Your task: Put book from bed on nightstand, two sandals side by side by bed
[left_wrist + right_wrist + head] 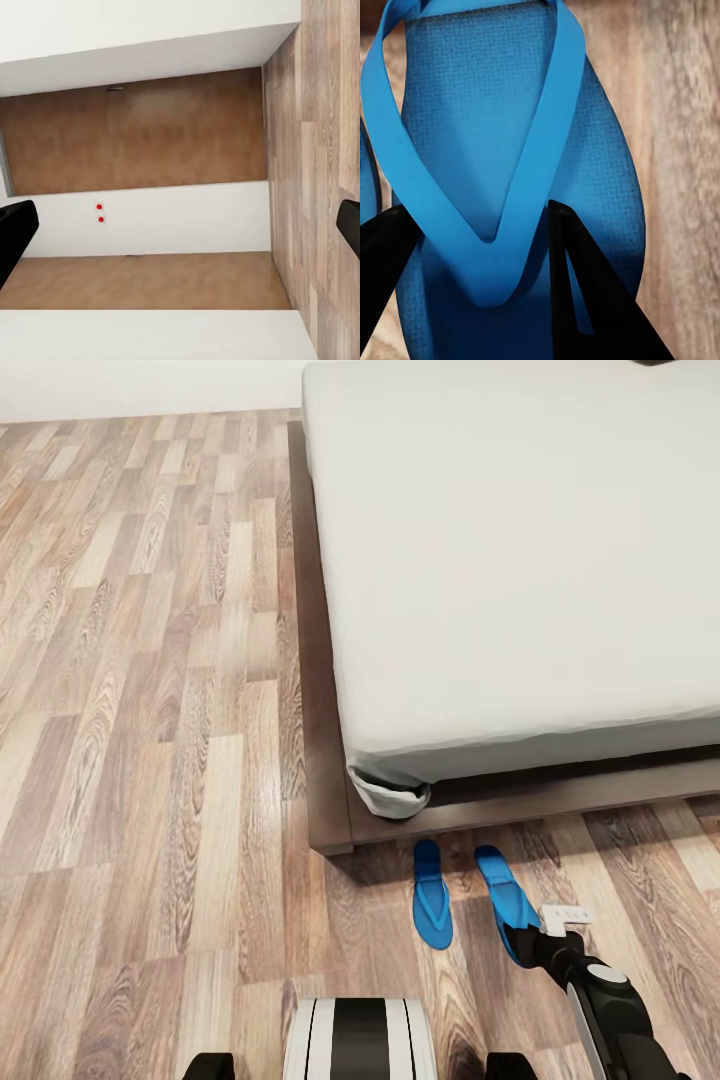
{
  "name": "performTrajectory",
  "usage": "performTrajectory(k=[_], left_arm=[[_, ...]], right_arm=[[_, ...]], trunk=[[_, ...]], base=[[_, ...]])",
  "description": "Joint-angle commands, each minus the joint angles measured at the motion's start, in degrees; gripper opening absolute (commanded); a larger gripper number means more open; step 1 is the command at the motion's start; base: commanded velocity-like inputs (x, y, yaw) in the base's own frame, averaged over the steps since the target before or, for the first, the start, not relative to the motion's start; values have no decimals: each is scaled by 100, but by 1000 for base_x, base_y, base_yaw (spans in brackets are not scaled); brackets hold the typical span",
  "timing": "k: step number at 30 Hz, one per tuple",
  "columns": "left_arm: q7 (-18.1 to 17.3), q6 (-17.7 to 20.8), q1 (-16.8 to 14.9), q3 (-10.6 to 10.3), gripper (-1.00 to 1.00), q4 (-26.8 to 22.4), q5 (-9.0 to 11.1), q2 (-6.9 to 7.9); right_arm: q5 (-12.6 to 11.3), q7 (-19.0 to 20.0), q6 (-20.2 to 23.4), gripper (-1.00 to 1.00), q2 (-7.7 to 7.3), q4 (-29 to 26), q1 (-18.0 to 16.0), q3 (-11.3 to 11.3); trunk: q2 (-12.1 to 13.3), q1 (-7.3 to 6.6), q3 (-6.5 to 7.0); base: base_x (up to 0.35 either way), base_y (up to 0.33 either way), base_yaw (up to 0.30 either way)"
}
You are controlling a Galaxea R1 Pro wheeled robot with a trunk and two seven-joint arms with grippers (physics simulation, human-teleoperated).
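**Right claw over right-hand sandal at foot of bed**

Where the right claw (pixel 484 285) straddles the strap junction, fingers parted, nothing is clamped. Right-hand sandal (pixel 507 903) lies directly beneath, long axis toward the bed (pixel 520 560), beside its mate (pixel 431 896). Left claw (pixel 180 225): spread, idle.
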Motion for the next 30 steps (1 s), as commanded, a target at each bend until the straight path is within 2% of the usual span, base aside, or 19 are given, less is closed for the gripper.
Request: performTrajectory(k=[1, 17, 30], left_arm=[[27, 30, -2, -49, 100, -7, 44, 4], [30, 33, -3, -49, 100, -7, 44, 2], [22, 29, -5, -49, 100, -8, 48, 7]], right_arm=[[60, 48, 25, -100, 1, -8, -2, -6], [41, 46, -275, -100, 3, 20, -20, -5], [57, 37, -383, -100, 10, 438, -89, 3]], trunk=[[-1, -1, -3], [-1, -1, -3], [-1, -1, -3]], base=[[0, 0, 0], [0, 0, 0], [0, 0, 0]])
